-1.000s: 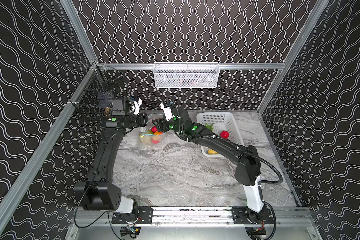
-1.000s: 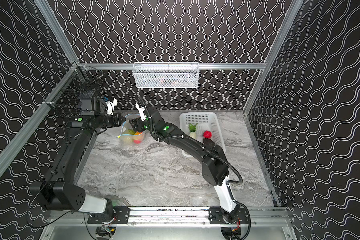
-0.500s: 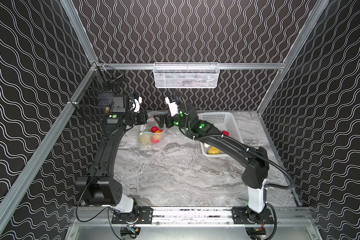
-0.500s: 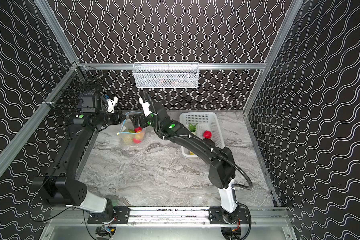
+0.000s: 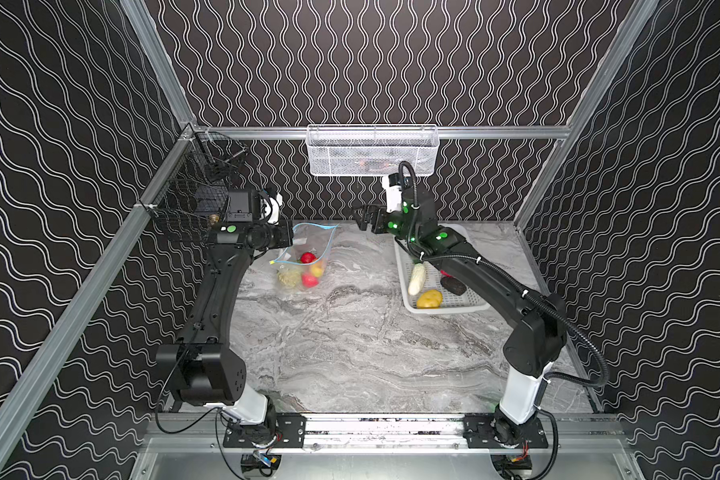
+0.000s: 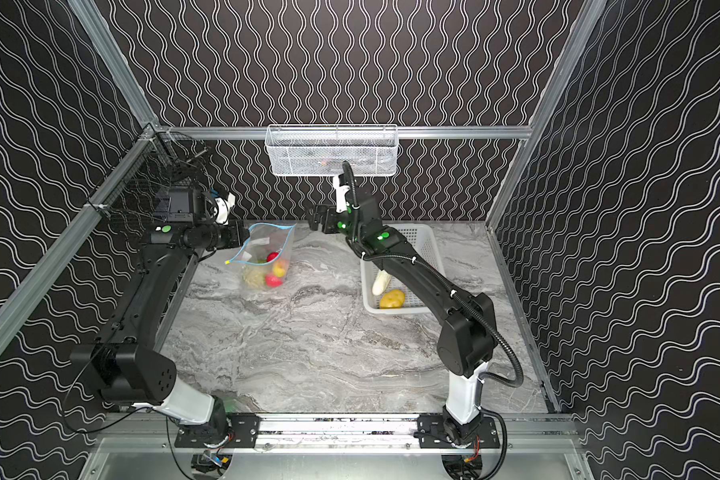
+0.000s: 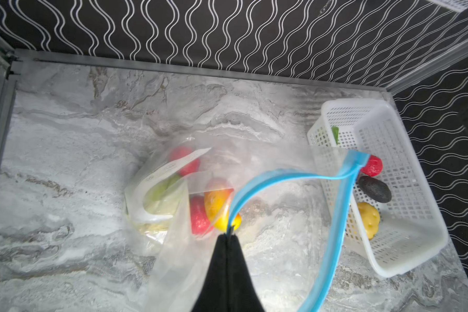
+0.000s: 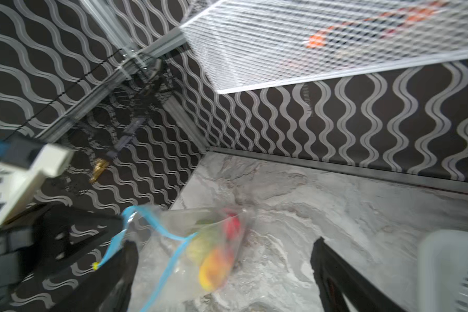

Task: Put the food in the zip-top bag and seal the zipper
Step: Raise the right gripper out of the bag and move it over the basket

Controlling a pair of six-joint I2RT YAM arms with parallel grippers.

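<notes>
Marble tabletop, dark wavy walls. Left claw is pinched shut on the zipper of the zip-top bag. Both wrist views show that pinch; the top views hide the tips. Bag mouth gapes away from that claw, belly on the marble below it, cabbage and red fruits inside. Yellow slider tab hangs just below the left claw, outside the left wrist view. Right claw hovers with jaws wide, empty, apart from the bag. White basket sits behind that claw, under its arm: radish, yellow potato, avocado. Another red fruit there shows clearly only from the left wrist. Right wrist view is blurred.
</notes>
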